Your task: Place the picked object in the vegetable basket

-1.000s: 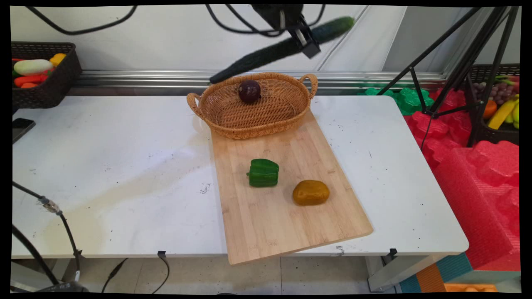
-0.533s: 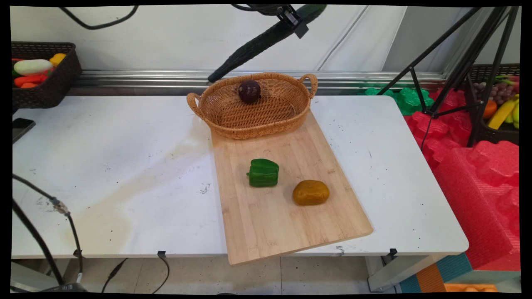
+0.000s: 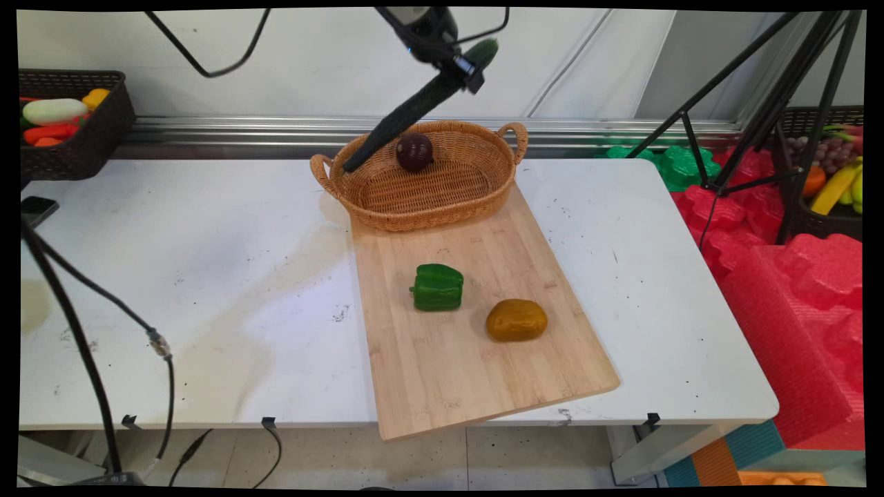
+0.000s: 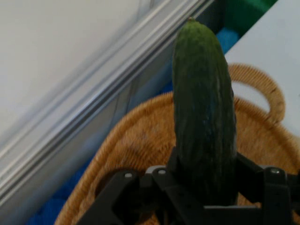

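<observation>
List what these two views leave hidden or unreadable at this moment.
- Main view: the arm above the gripper is cut off by the top edge.
- Hand view: the cucumber hides the fingertips and part of the wicker basket.
- Hand view: the red onion is partly hidden by the gripper.

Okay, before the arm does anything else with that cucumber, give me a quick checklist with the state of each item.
1. Grip: gripper shut on the cucumber near its upper end. Ok.
2. Cucumber attitude: steeply tilted, long end hanging low. Not ok if level carry matters.
3. Clearance to the wicker basket: lower tip overlaps the left rim in main view; contact cannot tell.
4. Basket contents: dark red onion at the back, bare floor in front. Ok.
5. Cutting board: green pepper and brown potato lie apart, away from the gripper. Ok.
</observation>
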